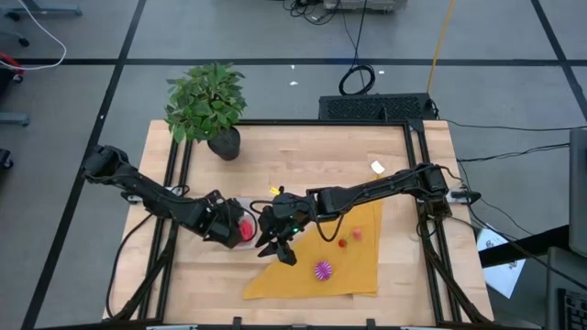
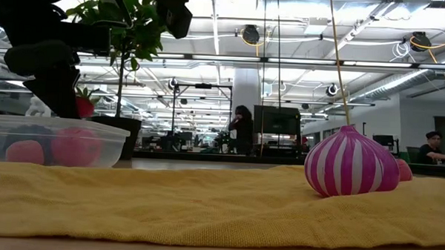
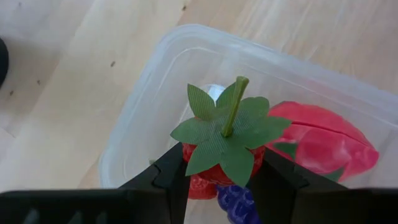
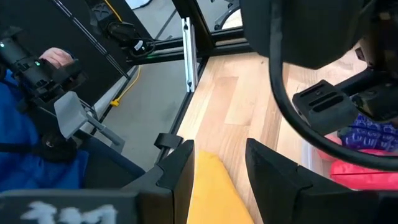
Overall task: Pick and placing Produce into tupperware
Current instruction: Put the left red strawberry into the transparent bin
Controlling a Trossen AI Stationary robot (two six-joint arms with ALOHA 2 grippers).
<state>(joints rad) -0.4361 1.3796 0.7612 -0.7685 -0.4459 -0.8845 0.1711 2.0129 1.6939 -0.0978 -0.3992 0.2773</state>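
The left gripper (image 3: 217, 171) is hovering over the tupperware (image 3: 155, 81), its fingers closing on a red strawberry (image 3: 221, 165) with green leaves, held above the box's open inside. A pink-red piece (image 3: 323, 140) and a purple one (image 3: 236, 202) are lying in the box already. The tupperware is sitting on bare wood just left of the cloth (image 1: 362, 266). The right gripper (image 1: 280, 240) is hanging just right of the box, over the cloth's left edge, fingers parted and holding nothing. Farther right, a striped magenta piece (image 1: 322, 269) and two small red ones (image 1: 343, 243) are lying on the cloth, with open wood beyond. A plant (image 1: 209, 105) is standing at the far left corner.
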